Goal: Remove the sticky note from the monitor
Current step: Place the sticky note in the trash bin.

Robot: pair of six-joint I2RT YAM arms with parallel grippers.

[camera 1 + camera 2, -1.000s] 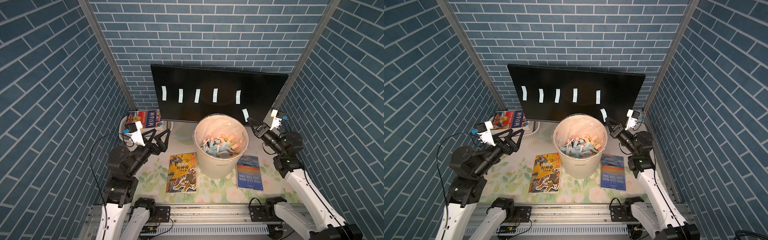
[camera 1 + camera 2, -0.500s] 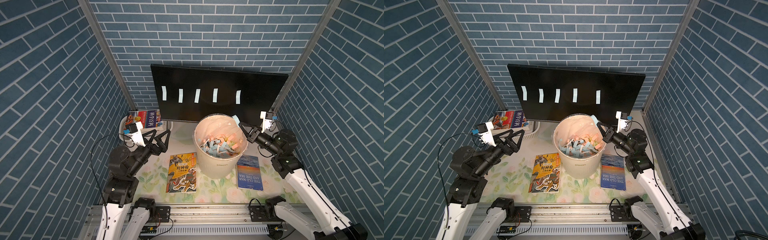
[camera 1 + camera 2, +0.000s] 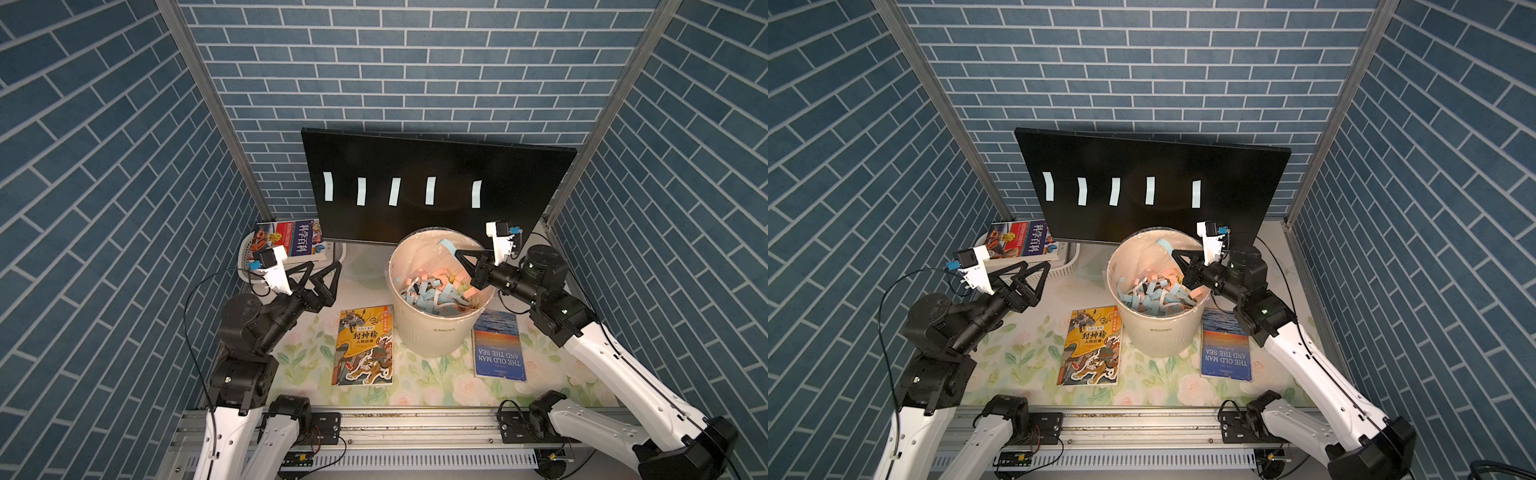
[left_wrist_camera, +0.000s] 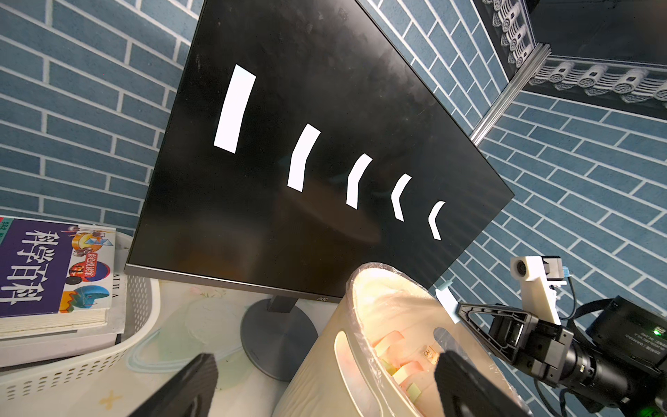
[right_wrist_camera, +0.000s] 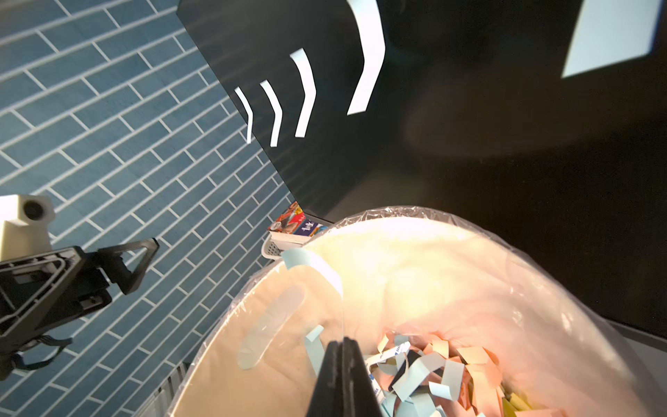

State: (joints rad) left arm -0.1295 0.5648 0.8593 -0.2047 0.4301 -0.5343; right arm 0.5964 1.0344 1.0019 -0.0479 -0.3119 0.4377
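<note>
Just over rim [image 3: 392, 268]: right claw [image 3: 458, 252], note [image 3: 445, 244]

Bin [image 3: 432, 332] stands just in front of monitor [image 3: 436, 166], blocks its lower mid edge. R gripper [image 3: 458, 253] w/ sticky note [image 3: 446, 245] sits over bin's back-right rim. Basket [image 3: 246, 254] crowds monitor's lower-left corner. Screen's upper half open from front; air btwn L gripper [image 3: 324, 268] and bin free.

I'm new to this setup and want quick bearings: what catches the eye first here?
The black monitor at the back wall, with five pale sticky notes in a row across its screen. In front of it stands a white bin holding coloured paper strips, and the right gripper, shut on a pale blue note, hangs over its rim.
</note>
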